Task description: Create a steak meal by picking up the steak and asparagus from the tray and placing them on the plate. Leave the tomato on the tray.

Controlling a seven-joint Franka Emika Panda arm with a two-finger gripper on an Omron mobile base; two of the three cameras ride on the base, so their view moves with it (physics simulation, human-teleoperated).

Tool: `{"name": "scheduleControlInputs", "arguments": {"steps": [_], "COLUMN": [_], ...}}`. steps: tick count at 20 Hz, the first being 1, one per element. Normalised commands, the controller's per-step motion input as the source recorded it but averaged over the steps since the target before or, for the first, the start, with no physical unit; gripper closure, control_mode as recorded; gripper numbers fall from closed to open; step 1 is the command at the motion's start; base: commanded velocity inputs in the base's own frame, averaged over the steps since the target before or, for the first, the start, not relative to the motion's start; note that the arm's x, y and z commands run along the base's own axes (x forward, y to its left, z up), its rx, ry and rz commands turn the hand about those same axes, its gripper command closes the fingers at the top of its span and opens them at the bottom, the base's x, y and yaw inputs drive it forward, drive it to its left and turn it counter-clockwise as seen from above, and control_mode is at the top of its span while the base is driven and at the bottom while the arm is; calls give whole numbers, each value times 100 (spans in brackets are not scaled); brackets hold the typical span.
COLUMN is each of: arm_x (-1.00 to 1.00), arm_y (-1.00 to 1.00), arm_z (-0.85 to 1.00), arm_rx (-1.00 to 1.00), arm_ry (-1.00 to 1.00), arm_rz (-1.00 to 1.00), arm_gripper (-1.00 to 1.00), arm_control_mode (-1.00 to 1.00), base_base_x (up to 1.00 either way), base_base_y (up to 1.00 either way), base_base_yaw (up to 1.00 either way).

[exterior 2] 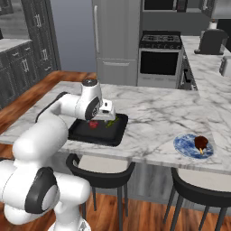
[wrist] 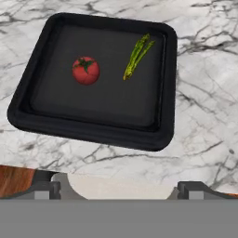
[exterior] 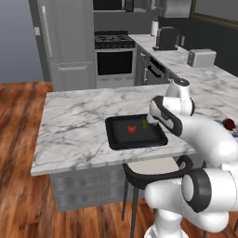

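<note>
Remaining on the tray (wrist: 167,88): asparagus (wrist: 137,56) near one rim, tomato (wrist: 86,70) beside it. Steak (exterior 2: 201,141) was noted on the plate (exterior 2: 185,145). Gripper (wrist: 121,188) was held fully spread, empty. Risk judged: tomato seized through misalignment.

White marble island counter (exterior 2: 153,113), black tray (wrist: 28,114) near its edge, blue plate (exterior 2: 182,146) well apart
</note>
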Motion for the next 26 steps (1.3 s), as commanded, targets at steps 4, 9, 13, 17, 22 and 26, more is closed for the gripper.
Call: {"name": "scheduleControlInputs", "arguments": {"steps": [4, 9, 13, 17, 22, 26], "arm_x": [31, 39, 47, 50, 50, 39], "arm_y": [30, 12, 0, 0, 0, -7], "arm_z": [-18, -30, -32, -22, -13, -27], "arm_rx": [0, 0, 0, 0, 0, 0], "arm_ry": [13, 14, 13, 4, 0, 0], "arm_rz": [-2, -4, -8, -8, -8, -7], "arm_gripper": [-100, -100, -100, -100, -100, -100], "arm_control_mode": [-100, -100, -100, -100, -100, -100], "base_base_x": [0, 0, 0, 0, 0, 0], "base_base_y": [0, 0, 0, 0, 0, 0], "base_base_yaw": [0, 0, 0, 0, 0, 0]}}
